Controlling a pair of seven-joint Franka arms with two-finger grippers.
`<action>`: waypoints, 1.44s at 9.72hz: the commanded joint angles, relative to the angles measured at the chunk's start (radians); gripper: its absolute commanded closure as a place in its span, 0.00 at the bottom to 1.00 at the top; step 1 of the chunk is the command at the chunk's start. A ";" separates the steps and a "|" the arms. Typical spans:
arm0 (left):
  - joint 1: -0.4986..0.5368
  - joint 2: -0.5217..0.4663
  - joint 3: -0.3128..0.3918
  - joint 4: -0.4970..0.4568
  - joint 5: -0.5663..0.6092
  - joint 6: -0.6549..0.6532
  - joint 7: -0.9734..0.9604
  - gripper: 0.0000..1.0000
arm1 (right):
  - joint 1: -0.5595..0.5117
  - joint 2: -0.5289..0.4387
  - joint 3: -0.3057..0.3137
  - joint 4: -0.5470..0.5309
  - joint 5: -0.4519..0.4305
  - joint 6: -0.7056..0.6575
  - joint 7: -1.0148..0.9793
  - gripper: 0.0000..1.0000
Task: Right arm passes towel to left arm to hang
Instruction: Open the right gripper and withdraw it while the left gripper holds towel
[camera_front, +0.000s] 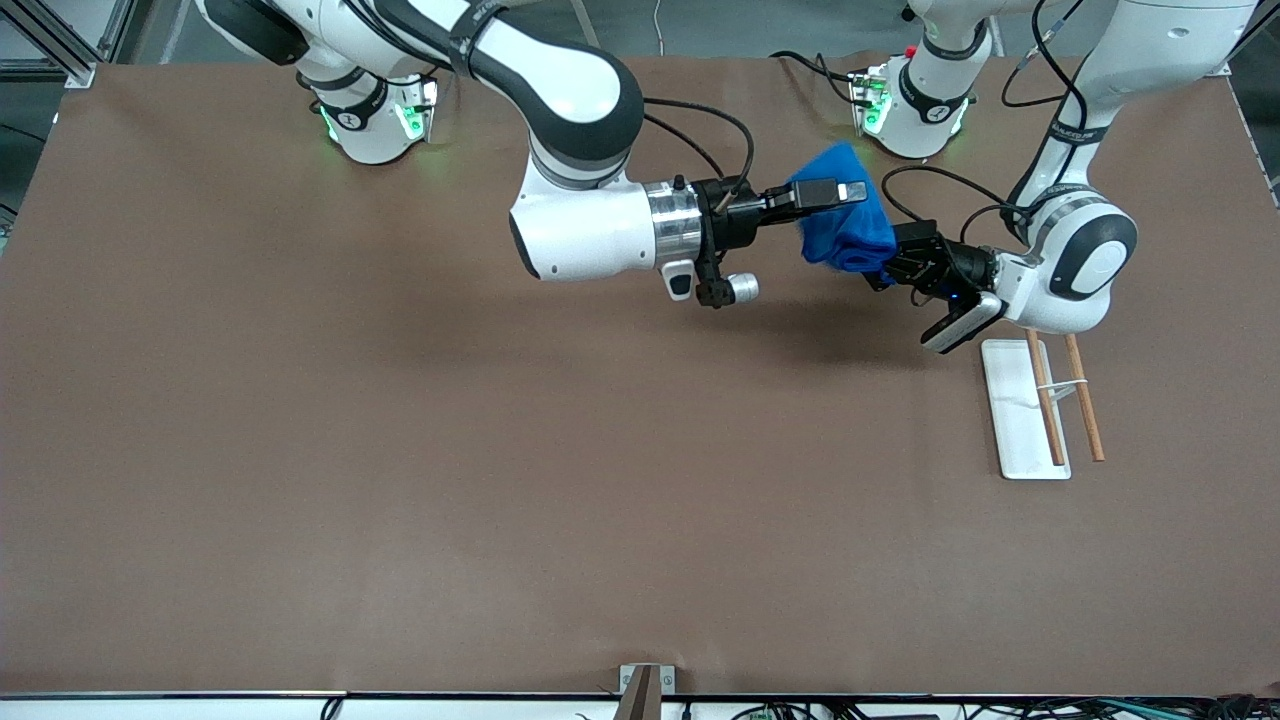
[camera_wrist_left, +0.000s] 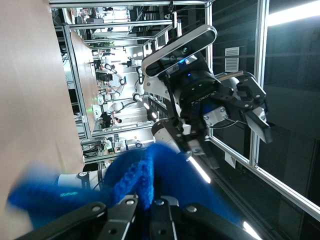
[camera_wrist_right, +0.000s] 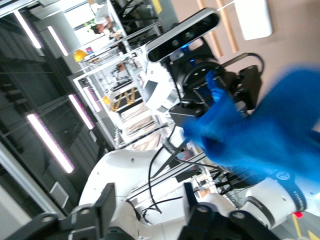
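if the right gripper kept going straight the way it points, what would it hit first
Most likely the left gripper, which meets the towel from the other end. The right gripper is already at the towel, so nothing else lies between, though depth is unclear.

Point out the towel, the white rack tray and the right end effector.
towel (camera_front: 845, 225): front view, middle of the bunched blue cloth.
white rack tray (camera_front: 1018, 420): front view, bare white base.
right end effector (camera_front: 838, 191): front view, between its fingertips at the cloth.
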 joint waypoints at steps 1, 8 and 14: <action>0.002 0.008 0.003 0.018 0.043 0.018 -0.028 1.00 | -0.012 -0.070 -0.010 -0.055 -0.267 0.005 0.231 0.00; 0.029 0.014 0.005 0.282 0.357 0.057 -0.258 1.00 | -0.081 -0.133 -0.144 -0.137 -0.869 -0.254 0.319 0.00; 0.021 -0.005 0.003 0.478 0.618 0.074 -0.526 1.00 | -0.100 -0.277 -0.319 -0.127 -1.346 -0.490 0.202 0.00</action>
